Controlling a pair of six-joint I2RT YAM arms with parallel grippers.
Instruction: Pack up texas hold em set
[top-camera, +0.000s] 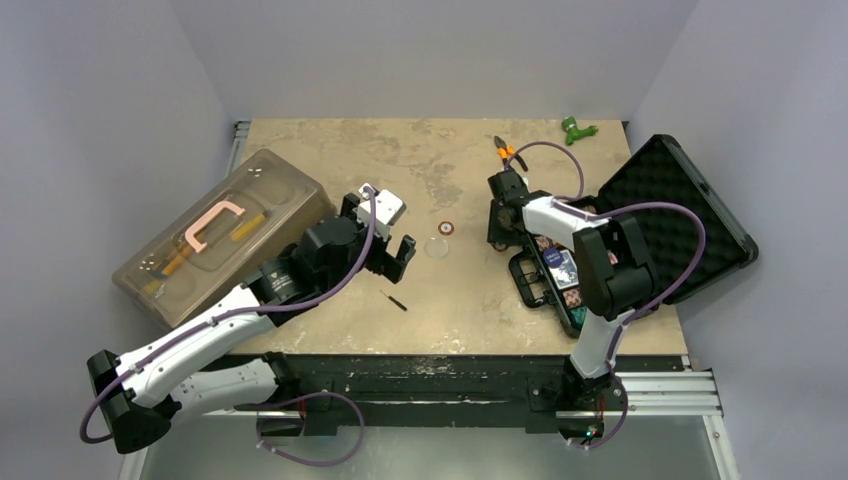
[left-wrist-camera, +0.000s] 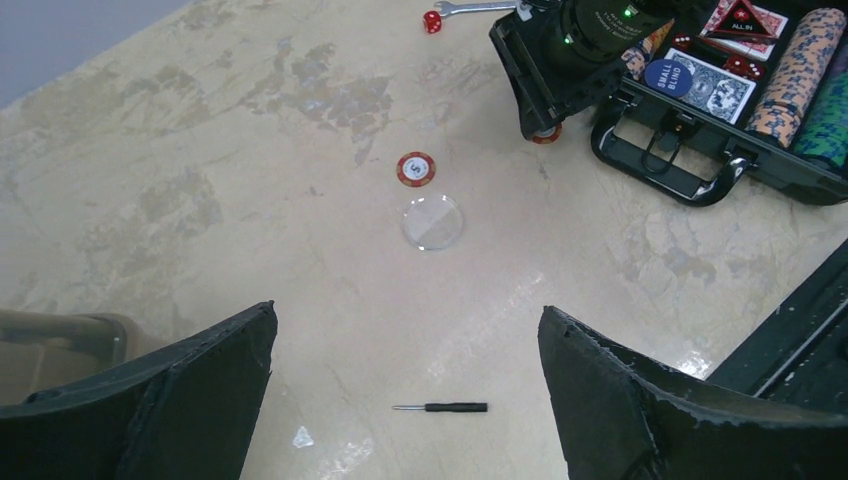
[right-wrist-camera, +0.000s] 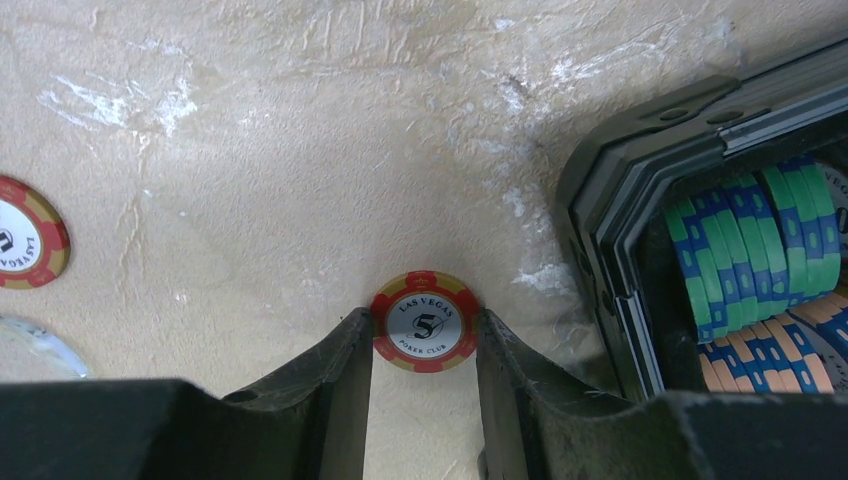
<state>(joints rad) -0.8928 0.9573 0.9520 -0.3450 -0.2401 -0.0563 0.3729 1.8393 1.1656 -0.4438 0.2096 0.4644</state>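
- Black hard case is seen lying open at the right edge of the surface, its egg-crate foam lid tipped back.
- Green-and-blue and orange-and-blue striped chips are packed on edge in rows inside it, near a blue card deck.
- A red "Las Vegas 5" chip is pinched at its rim by the right tool, just outside the case corner.
- A second red chip and a clear disc are seen lying side by side mid-surface.
- The left tool is spread wide above the surface.
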